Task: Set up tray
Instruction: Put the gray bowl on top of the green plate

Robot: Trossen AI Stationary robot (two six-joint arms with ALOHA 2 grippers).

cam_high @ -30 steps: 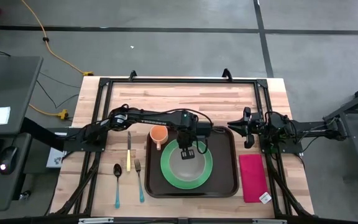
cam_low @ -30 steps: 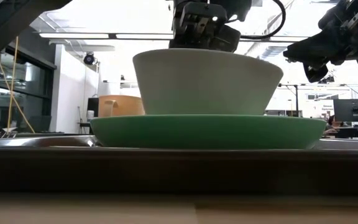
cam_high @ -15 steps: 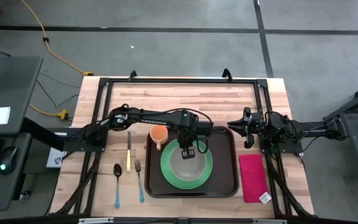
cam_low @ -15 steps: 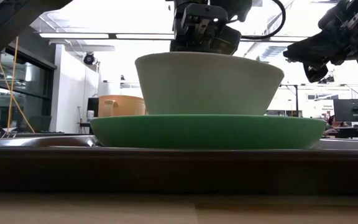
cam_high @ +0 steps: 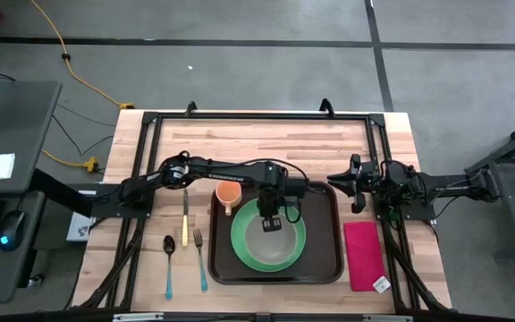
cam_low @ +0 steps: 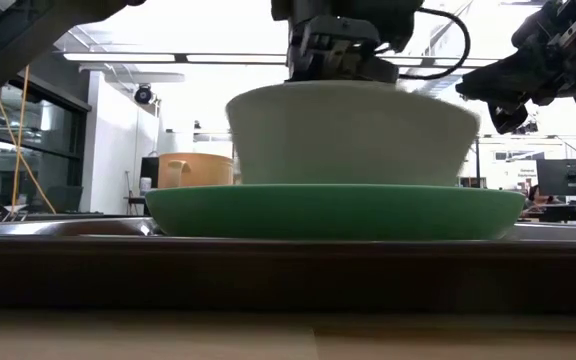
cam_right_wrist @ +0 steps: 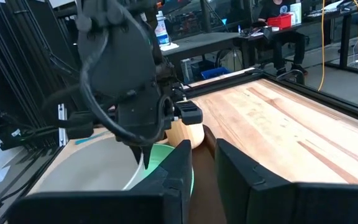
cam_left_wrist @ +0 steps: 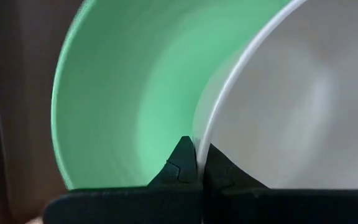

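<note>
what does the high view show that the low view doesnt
Only the high view: the spoon, knife and fork on the wood left of the tray, and the red-pink napkin to its right.

Only the low view: the bowl's side profile on the plate, and the room behind.

Both: the left pincer, shut on the bowl's rim, the right pincer, the green plate and the orange cup.
</note>
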